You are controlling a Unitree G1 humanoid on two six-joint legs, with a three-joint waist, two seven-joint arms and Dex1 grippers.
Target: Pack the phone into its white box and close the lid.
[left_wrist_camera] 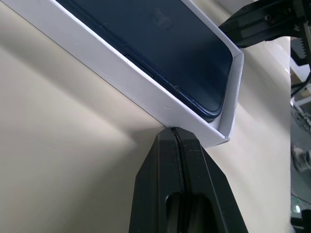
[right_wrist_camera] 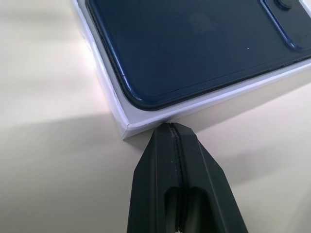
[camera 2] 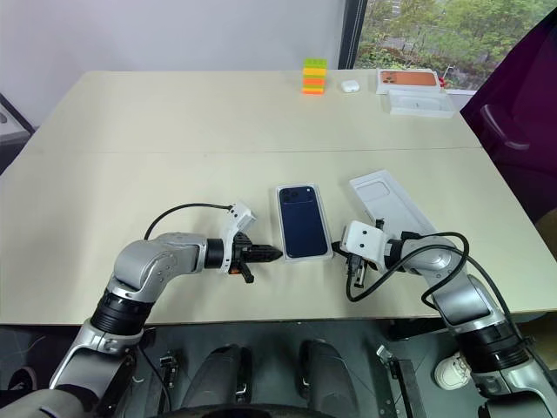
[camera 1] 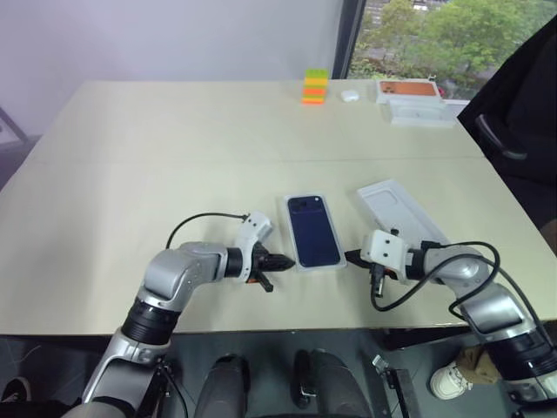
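The left gripper [camera 1: 283, 260] has its two black fingers pressed flat together, holding nothing; its tip sits just beside the near left corner of the white box [camera 1: 297, 252], at about nine o'clock from that corner. In the left wrist view the closed fingers [left_wrist_camera: 176, 160] reach up to the box's white side wall, very near or touching it; which of the two cannot be told.

The right gripper [camera 1: 352, 258] is likewise clenched on nothing, and its tip lies just off the near right corner of the box, at about three o'clock from it. The right wrist view shows the joined fingers [right_wrist_camera: 171, 145] just short of the corner of the white wall [right_wrist_camera: 146, 116].

Between the two grippers lies the white box, open, with the phone [camera 1: 312, 230] lying flat inside it, its dark blue back up and its camera cluster at the far left corner.

At about two o'clock from the box, near it but apart, the lid [camera 1: 396, 209] rests on the table [camera 1: 130, 174], hollow inner side up.

At the table's far edge, around one o'clock, stand a stack of coloured blocks [camera 1: 314, 86], a small white object [camera 1: 350, 96], and an orange-topped box [camera 1: 407, 89] with a white tray [camera 1: 426, 111] just beside it.
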